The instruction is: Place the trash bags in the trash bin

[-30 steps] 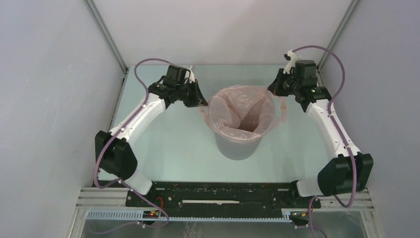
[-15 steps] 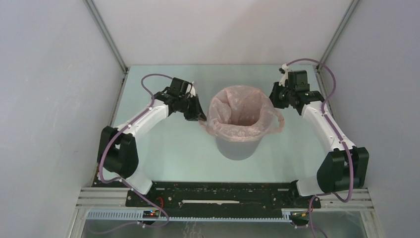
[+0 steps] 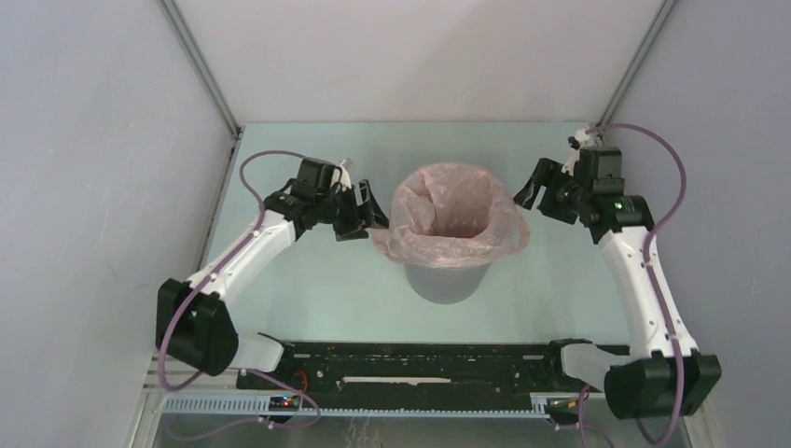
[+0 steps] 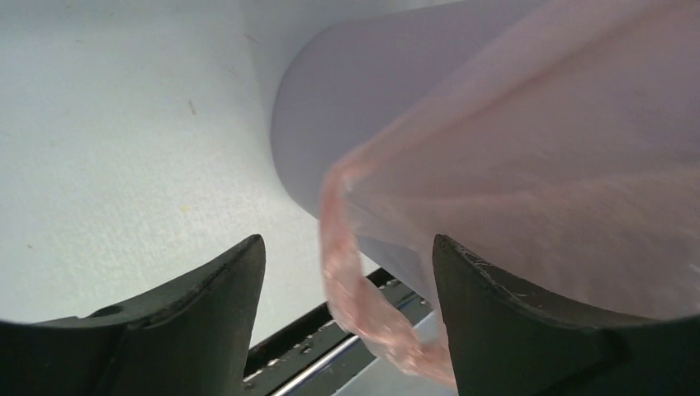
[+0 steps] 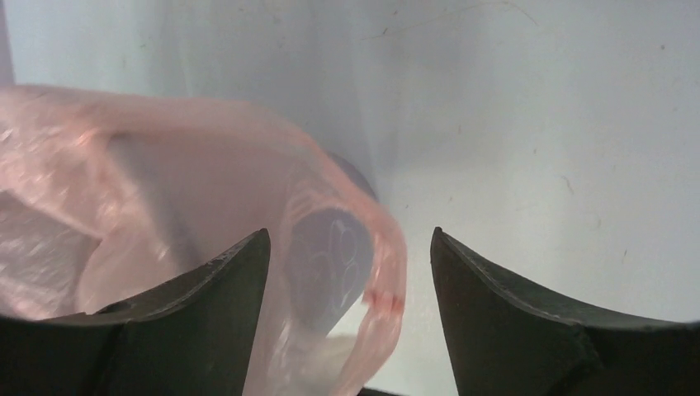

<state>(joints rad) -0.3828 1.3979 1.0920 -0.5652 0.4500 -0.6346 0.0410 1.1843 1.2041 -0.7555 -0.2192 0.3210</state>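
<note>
The light-grey round trash bin (image 3: 450,278) stands mid-table. The pale-pink trash bag (image 3: 454,217) lines it, its mouth spread open and its edge folded down over the rim. My left gripper (image 3: 370,210) is open just left of the rim. In the left wrist view a pink handle loop (image 4: 363,289) hangs loose between the open left gripper's (image 4: 347,239) fingers, beside the bin wall (image 4: 347,107). My right gripper (image 3: 525,194) is open just right of the rim. Another pink loop (image 5: 384,272) hangs unpinched inside my right gripper (image 5: 349,232).
The pale green table top (image 3: 308,271) lies inside grey side walls. A black base rail (image 3: 410,366) with both arm bases runs along the near edge. Purple cables loop over each arm.
Both grippers opened and let go of the bag's edges. The bag settled down over the bin rim. The right gripper drew back to the right, the left one slightly left.
</note>
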